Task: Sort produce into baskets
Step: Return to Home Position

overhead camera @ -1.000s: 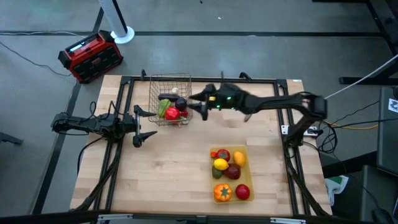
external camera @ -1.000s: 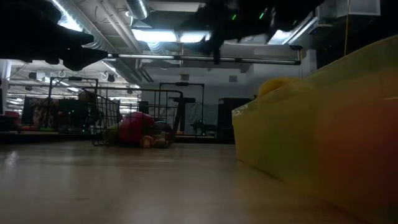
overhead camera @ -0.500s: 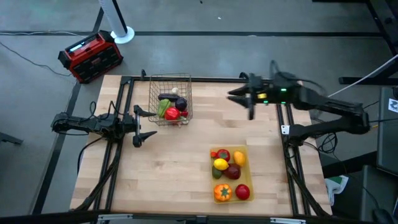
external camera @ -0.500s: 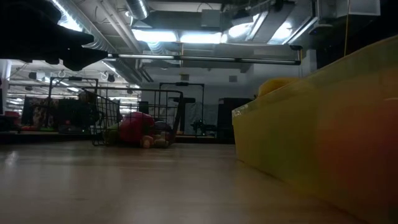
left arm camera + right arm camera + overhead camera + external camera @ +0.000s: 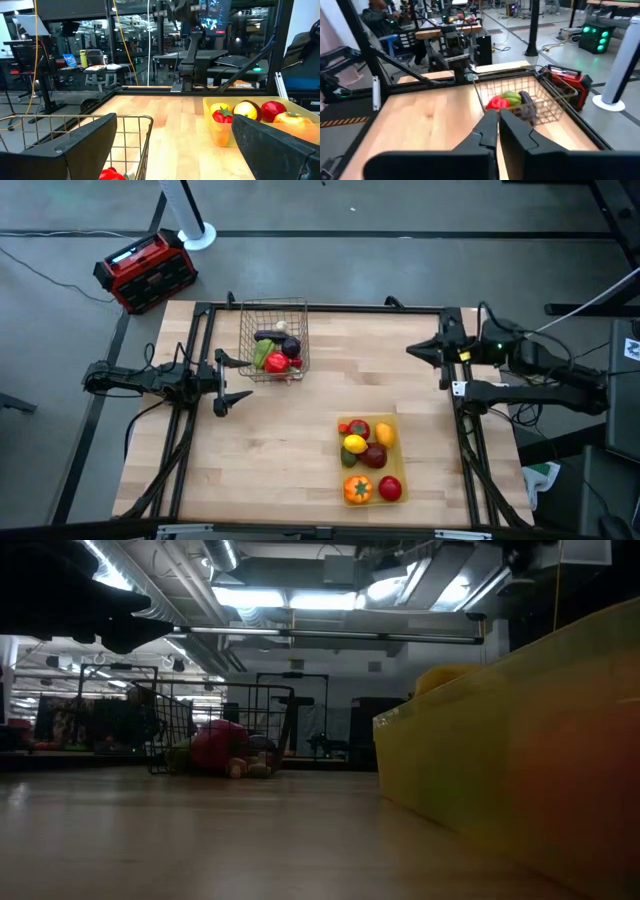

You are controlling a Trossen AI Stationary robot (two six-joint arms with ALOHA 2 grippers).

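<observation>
The produce (image 5: 277, 364) all lies in the two baskets, and none of it is on the bare worktop (image 5: 290, 460). The wire basket (image 5: 300, 315) stands at the back edge, left of the middle. In it lie a red piece, a green one (image 5: 262, 353), a long dark purple one (image 5: 268, 335) and a small whitish one (image 5: 283, 326). The yellow tray (image 5: 394, 465) sits toward the front edge, right of the middle. It holds a lemon (image 5: 354, 445), an orange pepper (image 5: 358, 490), a red apple (image 5: 390, 489) and a few more red and yellow pieces.

My left gripper (image 5: 238, 379) hangs over the left edge, just beside the wire basket's front left corner, its fingers spread wide with nothing between them. My right gripper (image 5: 498, 117) is over the right edge near the back corner, well apart from both baskets. It points across the worktop at the wire basket, fingers pressed together and empty.

A red-and-black box (image 5: 145, 270) stands on the floor beyond the back left corner.
</observation>
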